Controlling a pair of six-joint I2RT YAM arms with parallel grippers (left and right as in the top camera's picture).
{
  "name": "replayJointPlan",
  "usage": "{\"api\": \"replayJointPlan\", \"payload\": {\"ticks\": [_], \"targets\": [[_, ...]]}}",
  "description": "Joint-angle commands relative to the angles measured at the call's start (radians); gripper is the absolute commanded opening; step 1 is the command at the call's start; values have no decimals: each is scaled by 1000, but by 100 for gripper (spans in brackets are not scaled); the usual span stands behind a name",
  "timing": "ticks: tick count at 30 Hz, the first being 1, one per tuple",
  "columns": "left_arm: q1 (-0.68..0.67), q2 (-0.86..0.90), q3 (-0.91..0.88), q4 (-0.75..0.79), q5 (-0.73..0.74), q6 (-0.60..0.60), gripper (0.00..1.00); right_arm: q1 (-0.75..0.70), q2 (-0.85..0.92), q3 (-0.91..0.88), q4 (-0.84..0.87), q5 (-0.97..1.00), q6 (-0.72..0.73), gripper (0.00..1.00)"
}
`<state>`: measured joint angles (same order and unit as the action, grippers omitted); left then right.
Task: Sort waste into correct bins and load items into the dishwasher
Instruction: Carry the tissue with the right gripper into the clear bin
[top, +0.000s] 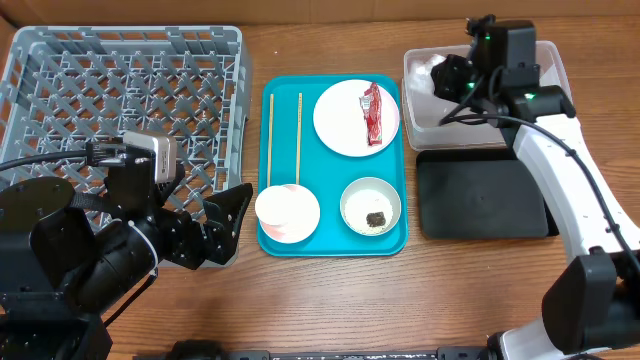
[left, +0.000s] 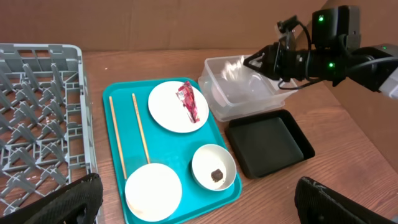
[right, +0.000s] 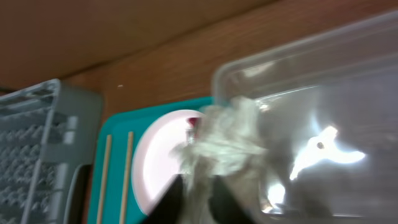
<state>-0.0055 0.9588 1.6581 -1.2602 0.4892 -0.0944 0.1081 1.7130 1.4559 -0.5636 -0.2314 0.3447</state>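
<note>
- Releasing a wad of white crumpled paper (right: 217, 140), the right gripper (left: 256, 62) has its two dark fingers opening around the soft, creased lump, which bulges out past the tips.
- Directly beneath that hand sits the clear tub (left: 239, 96), made of glossy rigid plastic with rounded corners. The wad hangs over the tub's left end; whether it touches the wall cannot be told.
- Just behind the hand, toward its arm's base, lies the black tray (top: 485, 195) — matte, flat, shallow and rectangular, its edge close beside the tub.
- To the hand's left is the teal tray (top: 322, 172), smooth plastic with a low rim.
- Nearest the hand on it is the large round plate (top: 340, 120), pale and glazed. The crinkled red wrapper (top: 373, 112) lies lengthwise on the side of the plate facing the hand.
- Back and left from the hand on the same tray stands a small pale bowl (top: 358, 200), with a dark brown lump (top: 376, 218) on its bottom.
- Beside the bowl, farther left, is the round pink dish (top: 287, 213).
- Two thin wooden chopsticks (top: 270, 140) lie straight and parallel along the tray's far-left side, apart from each other.
- Well to the left, beyond the tray, is the grey dish rack (top: 130, 90), a square plastic lattice of upright pegs with low walls.
- At the rack's near right corner, the left gripper (top: 228, 225) hangs with its dark fingers spread wide and nothing between them, just beside the pink dish.
</note>
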Motion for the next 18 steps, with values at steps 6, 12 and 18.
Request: {"api": "replayJointPlan", "payload": {"ticks": [6, 12, 18], "targets": [[5, 1, 2, 0, -2, 20, 100, 26, 3, 43, -23, 4, -172, 84], [5, 1, 2, 0, -2, 20, 100, 223, -7, 48, -62, 36, -253, 64], [5, 1, 2, 0, -2, 20, 100, 380, 124, 28, -28, 406, -252, 63]]}}
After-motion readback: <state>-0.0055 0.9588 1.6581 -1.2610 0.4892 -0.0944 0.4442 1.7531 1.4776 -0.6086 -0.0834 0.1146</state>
